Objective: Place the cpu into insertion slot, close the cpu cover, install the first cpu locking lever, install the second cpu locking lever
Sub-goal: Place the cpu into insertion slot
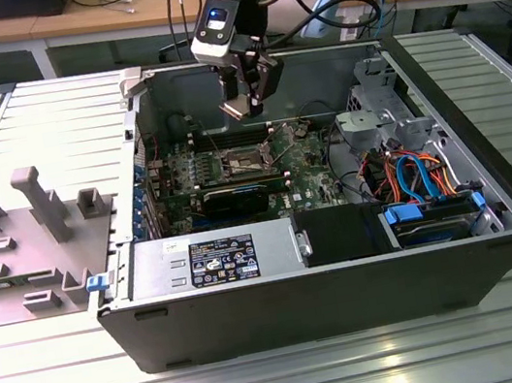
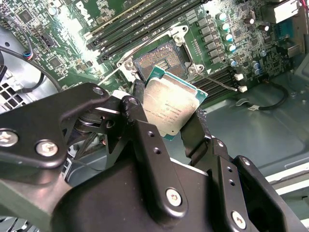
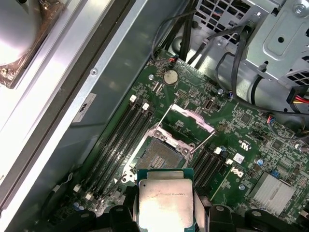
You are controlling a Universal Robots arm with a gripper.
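My gripper (image 1: 246, 95) hangs above the motherboard (image 1: 306, 168) inside the open computer case, shut on the cpu (image 1: 238, 108). In both wrist views the cpu (image 2: 170, 104) (image 3: 165, 203) is a silvery square chip with a green edge, held by two opposite sides between the black fingers (image 2: 140, 113). It is in the air, short of the insertion slot (image 2: 158, 60) (image 3: 158, 155), which lies bare with its dark contact field showing. The cpu cover (image 3: 192, 116) is swung open away from the slot. Two thin locking levers (image 3: 161, 117) (image 3: 203, 142) stand raised beside it.
Memory slots (image 3: 123, 133) run along both sides of the socket. A black graphics card (image 1: 233, 198), a power supply (image 1: 213, 259), a metal drive cage (image 1: 372, 123) and coloured cables (image 1: 413, 175) share the case. A grey fixture plate (image 1: 27, 235) lies outside at the exterior view's left.
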